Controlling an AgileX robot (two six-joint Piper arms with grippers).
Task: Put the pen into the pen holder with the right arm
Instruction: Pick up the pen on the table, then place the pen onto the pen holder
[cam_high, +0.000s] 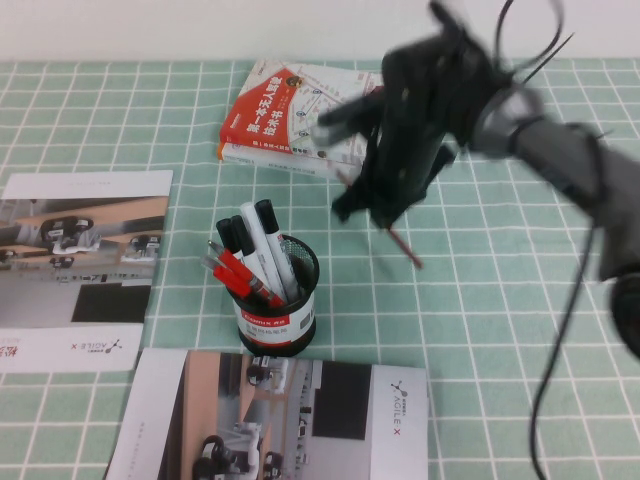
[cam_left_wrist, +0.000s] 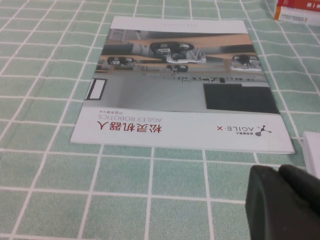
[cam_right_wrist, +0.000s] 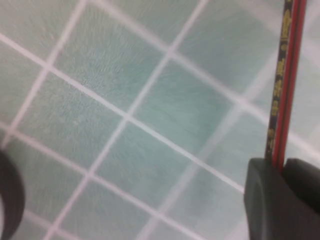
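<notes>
1. Thin dark-red pen (cam_high: 405, 245) hangs slanted from the right claw (cam_high: 385, 215), pinched shut on it, mid-bench near the far edge.
2. Carry it over the black wire-mesh pen holder (cam_high: 272, 300), tilt upright, then release.
3. Left claw (cam_left_wrist: 285, 200): shut on nothing, beside a brochure (cam_left_wrist: 182, 85).

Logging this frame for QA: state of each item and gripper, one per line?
pen: held by right gripper, tilted, off the table
right gripper: shut on pen, beside the book
pen holder: upright, holding markers
book: closed, flat
left gripper: low over table by brochure
</notes>
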